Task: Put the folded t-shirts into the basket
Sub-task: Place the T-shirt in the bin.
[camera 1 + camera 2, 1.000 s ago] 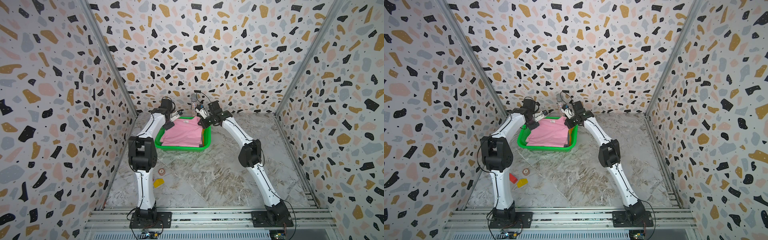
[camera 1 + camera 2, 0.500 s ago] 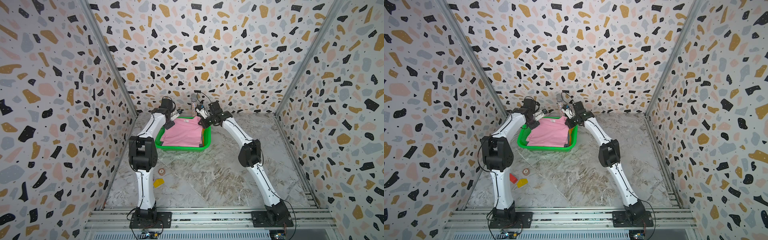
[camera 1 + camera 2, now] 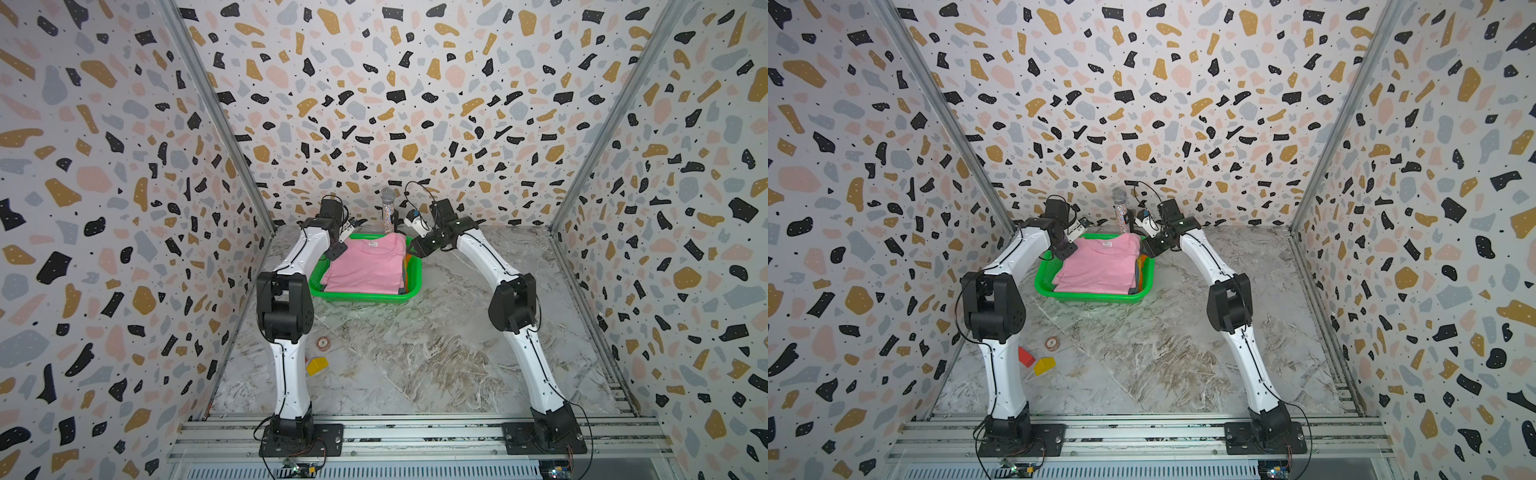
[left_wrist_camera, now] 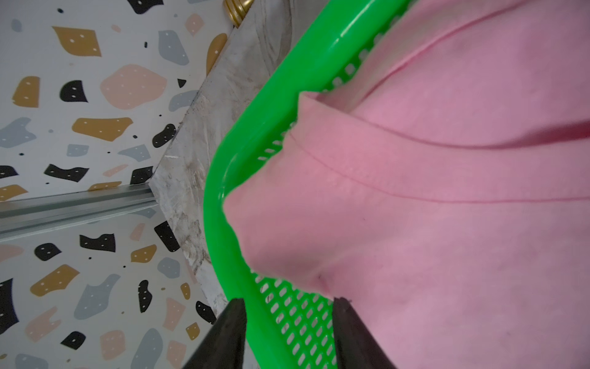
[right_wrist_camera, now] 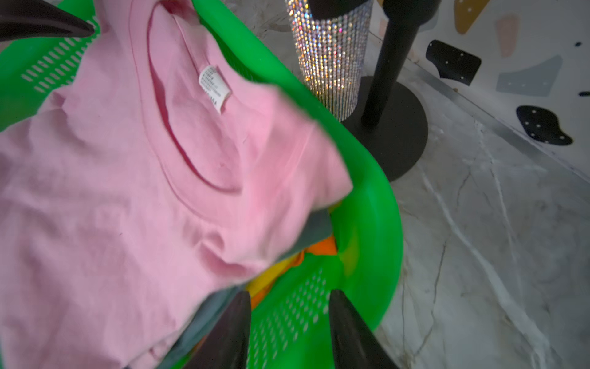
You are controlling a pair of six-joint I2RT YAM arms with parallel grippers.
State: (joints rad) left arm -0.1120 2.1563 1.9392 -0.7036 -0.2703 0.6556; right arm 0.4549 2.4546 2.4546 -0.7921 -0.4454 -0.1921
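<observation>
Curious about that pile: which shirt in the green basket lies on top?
The light pink t-shirt; only edges of the grey-blue shirt, orange shirt and yellow shirt peek out beneath it.

The pink t-shirt (image 5: 127, 198) lies topmost in the green basket (image 5: 370, 223), the right tool (image 5: 289, 302) parted over its wall.

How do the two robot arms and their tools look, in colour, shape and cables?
The left arm and the right arm both have smooth white curved links, bulky black joints and black base plates. A thin dark line runs along each link, and black cables loop at the bases and wrists. The left tool and the right tool each have two dark, tapered fingers.
</observation>
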